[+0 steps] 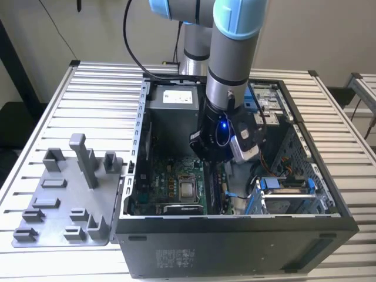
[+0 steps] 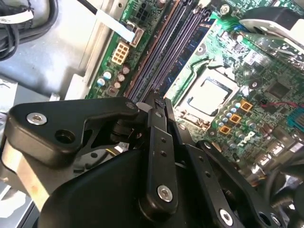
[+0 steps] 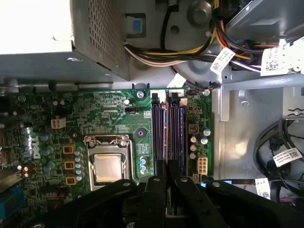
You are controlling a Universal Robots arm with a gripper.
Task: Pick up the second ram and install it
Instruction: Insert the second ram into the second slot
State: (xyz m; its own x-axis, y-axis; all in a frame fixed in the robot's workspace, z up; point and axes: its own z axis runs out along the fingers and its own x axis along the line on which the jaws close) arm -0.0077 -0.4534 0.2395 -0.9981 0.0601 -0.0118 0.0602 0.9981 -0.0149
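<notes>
The second ram stick (image 3: 166,160) stands on edge inside the open computer case (image 1: 235,235), a thin dark strip seen almost wholly edge-on in both wrist views. It is pinched between the closed fingertips of the gripper (image 3: 167,176) and runs lengthwise in line with the long black slots (image 3: 176,128) on the green motherboard (image 3: 109,114), beside the processor socket (image 3: 107,166). In the second wrist view its dark end (image 2: 158,101) shows just past the fingertips, right at the slots. Whether it sits fully home cannot be told.
</notes>
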